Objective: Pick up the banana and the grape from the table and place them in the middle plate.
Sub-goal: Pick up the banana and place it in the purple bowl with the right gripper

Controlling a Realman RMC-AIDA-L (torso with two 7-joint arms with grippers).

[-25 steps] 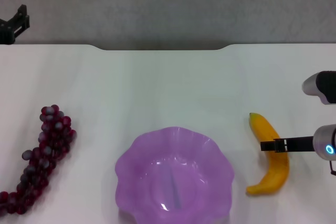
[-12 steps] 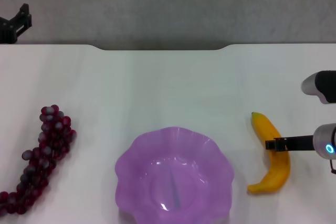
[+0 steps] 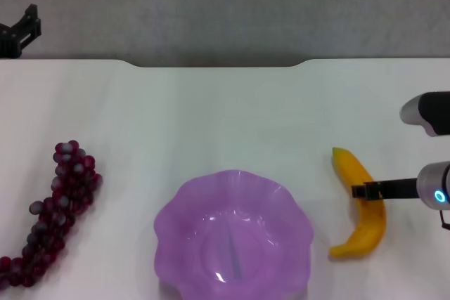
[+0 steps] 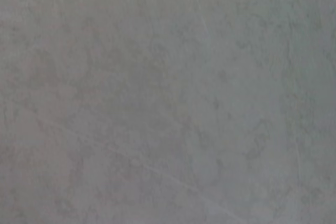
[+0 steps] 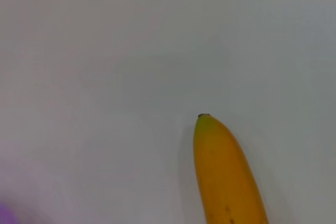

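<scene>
From the head view, the middle plate (image 3: 233, 233) sits empty on the desk (image 3: 225, 110). The grape (image 3: 55, 212) lies untouched to its left and the banana (image 3: 361, 204) to its right. The right pincer (image 3: 368, 191) is at the banana's middle, apparently closed on it, though the banana is not clearly lifted. The left pincer (image 3: 20, 31) is parked far off; whether it is wide or narrow cannot be told.

The left wrist view shows only a blank grey surface.

The right wrist view shows the banana's (image 5: 224, 174) tip against the desk (image 5: 105, 77). Both placements remain.

Yellow banana (image 3: 361, 204) right of empty purple plate (image 3: 233, 233), grapes (image 3: 55, 207) left.
</scene>
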